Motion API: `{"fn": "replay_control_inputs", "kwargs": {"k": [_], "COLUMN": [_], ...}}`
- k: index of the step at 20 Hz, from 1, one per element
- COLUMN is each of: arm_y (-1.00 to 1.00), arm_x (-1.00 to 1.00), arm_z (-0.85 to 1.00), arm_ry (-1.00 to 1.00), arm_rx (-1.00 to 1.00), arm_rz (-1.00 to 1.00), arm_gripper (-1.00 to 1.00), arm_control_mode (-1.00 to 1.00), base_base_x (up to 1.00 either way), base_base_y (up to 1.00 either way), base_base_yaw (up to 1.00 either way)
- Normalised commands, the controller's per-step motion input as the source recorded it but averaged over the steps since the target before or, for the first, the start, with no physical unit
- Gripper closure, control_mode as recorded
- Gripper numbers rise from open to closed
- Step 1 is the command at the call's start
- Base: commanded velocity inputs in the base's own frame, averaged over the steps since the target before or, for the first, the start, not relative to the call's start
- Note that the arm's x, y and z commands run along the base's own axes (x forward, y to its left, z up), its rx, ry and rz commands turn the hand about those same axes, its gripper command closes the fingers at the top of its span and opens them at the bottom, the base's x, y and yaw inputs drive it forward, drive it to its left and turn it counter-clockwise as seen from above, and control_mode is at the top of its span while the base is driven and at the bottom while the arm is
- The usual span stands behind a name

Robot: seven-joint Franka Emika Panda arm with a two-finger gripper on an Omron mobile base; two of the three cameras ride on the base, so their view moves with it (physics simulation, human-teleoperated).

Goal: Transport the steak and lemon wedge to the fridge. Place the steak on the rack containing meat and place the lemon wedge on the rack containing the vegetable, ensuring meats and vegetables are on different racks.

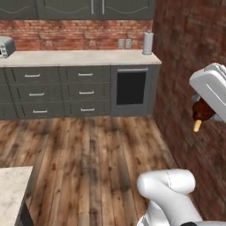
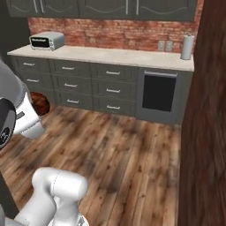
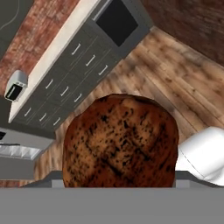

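While the arm is raised above the wood floor (image 1: 88,150), the scene reads like this from left to right. In the left base view a toaster (image 1: 5,46) stands at the left end of the counter (image 1: 79,57), then come grey drawers (image 1: 57,92), a black-windowed oven (image 1: 131,88) and a white roll (image 1: 148,43) above it. At the far right, beside the brick wall (image 1: 185,66), the steak (image 1: 202,110) hangs under the white hand, its pale stub pointing down. In the right base view the steak (image 2: 39,103) shows at the left beside the arm. In the hand view the steak (image 3: 120,140) is very close to the camera. The gripper is clasped on it; its fingers are hidden.
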Motion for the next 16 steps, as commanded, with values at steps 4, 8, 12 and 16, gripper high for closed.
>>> {"fn": "replay_control_inputs", "kwargs": {"k": [4, 8, 12, 16], "arm_y": [0.0, 0.0, 0.0, 0.0], "arm_x": [0.0, 0.0, 0.0, 0.0], "arm_z": [0.0, 0.0, 0.0, 0.0], "arm_ry": [0.0, 0.0, 0.0, 0.0], "arm_rx": [0.0, 0.0, 0.0, 0.0], "arm_rz": [0.0, 0.0, 0.0, 0.0], "arm_gripper": [1.0, 1.0, 1.0, 1.0], "arm_control_mode": [1.0, 1.0, 1.0, 1.0], "base_base_x": [1.0, 1.0, 1.0, 1.0], "base_base_y": [-0.16, -0.09, -0.06, -0.08], "base_base_yaw": [0.18, 0.4, 0.45, 0.48]}}
